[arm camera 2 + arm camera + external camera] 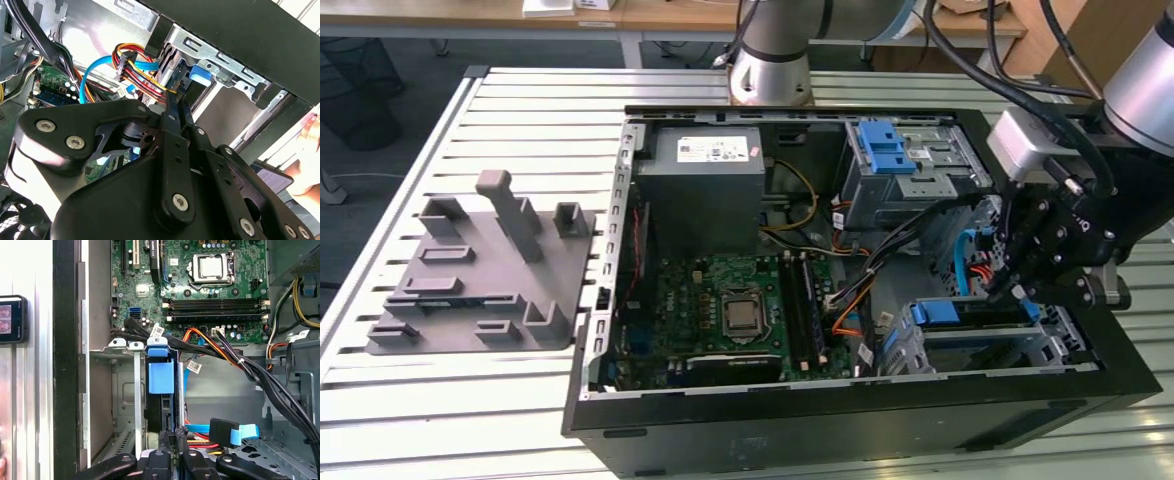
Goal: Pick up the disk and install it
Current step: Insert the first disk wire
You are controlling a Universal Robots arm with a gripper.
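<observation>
The disk (970, 313), with its blue rails, sits edge-on in the drive cage (994, 350) at the lower right of the exterior view, inside the open case (854, 420). In the first wrist view it stands upright in its slot, blue tab up. It looks seated or nearly so; cabling seems left. The hand (1007, 285) hovers just above it, and I cannot tell whether it grips. The case lies on a slatted bench (520, 400), beside 1 grey fixture (480, 275).
</observation>
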